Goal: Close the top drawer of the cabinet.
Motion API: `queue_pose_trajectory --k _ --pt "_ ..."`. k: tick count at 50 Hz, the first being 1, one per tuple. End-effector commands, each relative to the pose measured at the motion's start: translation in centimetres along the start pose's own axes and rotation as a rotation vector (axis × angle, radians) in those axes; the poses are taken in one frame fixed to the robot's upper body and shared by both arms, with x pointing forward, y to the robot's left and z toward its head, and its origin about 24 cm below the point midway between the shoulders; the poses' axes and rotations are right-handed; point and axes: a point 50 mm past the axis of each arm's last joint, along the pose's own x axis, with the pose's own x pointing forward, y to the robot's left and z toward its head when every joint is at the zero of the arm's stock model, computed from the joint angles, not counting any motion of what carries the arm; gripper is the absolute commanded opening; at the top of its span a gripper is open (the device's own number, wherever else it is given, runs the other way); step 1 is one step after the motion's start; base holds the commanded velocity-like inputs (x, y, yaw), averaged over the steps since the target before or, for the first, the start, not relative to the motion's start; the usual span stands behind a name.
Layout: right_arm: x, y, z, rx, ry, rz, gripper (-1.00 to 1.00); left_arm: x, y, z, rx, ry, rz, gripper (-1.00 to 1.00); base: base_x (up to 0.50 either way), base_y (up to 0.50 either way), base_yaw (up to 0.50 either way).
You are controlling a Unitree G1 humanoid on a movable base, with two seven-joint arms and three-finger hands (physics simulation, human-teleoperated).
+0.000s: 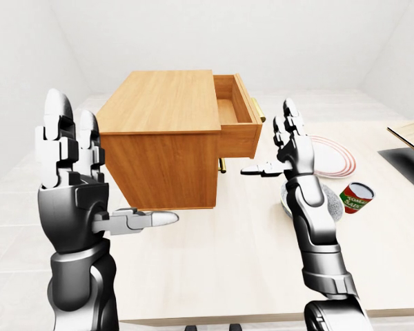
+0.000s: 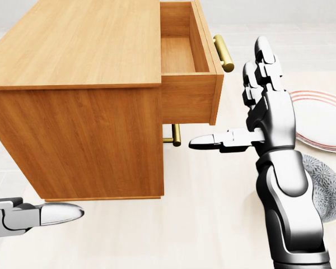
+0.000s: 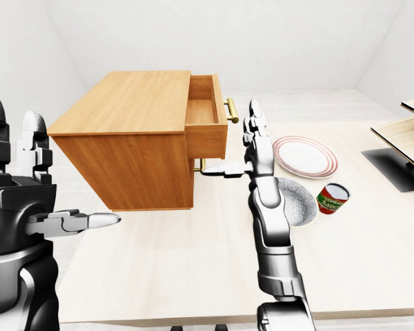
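A wooden cabinet [image 2: 78, 112] stands on the table. Its top drawer [image 2: 179, 56] is pulled out toward the right of the head view and is empty inside. A brass handle [image 2: 224, 53] sits on the drawer's front. A second brass handle [image 2: 176, 134] shows below it on the shut lower drawer. My right hand [image 2: 241, 106] is open, fingers up, thumb pointing left, just right of the drawer front and apart from it. My left hand [image 1: 96, 179] is open and empty, raised at the left of the cabinet.
A red-rimmed white plate [image 1: 334, 157], a grey bowl [image 1: 331, 201] and a red-and-green can [image 1: 356, 198] lie on the pale table [image 1: 228, 262] right of my right arm. A dark stand with wooden shelves [image 1: 410, 148] is at the far right.
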Motion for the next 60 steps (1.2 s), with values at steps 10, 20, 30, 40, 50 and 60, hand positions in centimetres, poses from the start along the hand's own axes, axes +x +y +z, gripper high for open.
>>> queue_pose_trajectory --k 10,20,30,40,50,60 --pt "0.7 0.2 -2.7 0.023 0.121 -0.008 1.00 0.0 -0.3 0.0 0.012 -0.001 -0.017 1.00 0.00 0.00 0.00" --pt "2.0 0.3 -4.3 0.028 0.203 -0.015 1.00 0.0 -0.3 -0.1 0.013 0.004 -0.022 1.00 0.00 0.00 0.00" --pt "2.5 0.6 -2.9 0.041 0.148 -0.010 1.00 0.0 -0.5 -0.3 0.016 0.016 -0.030 1.00 0.00 0.00 0.00" --pt "2.9 1.1 -1.8 0.041 0.103 0.002 1.00 0.0 -0.6 -0.2 0.019 0.011 -0.038 1.00 0.00 0.00 0.00" --pt "3.2 1.7 -2.0 0.035 0.115 0.022 1.00 0.0 -0.6 -0.4 0.018 0.019 -0.042 1.00 0.00 0.00 0.00" --pt "2.8 2.7 -2.7 0.034 0.140 0.051 1.00 0.0 -0.7 -0.7 0.024 0.029 -0.046 1.00 0.00 0.00 0.00"
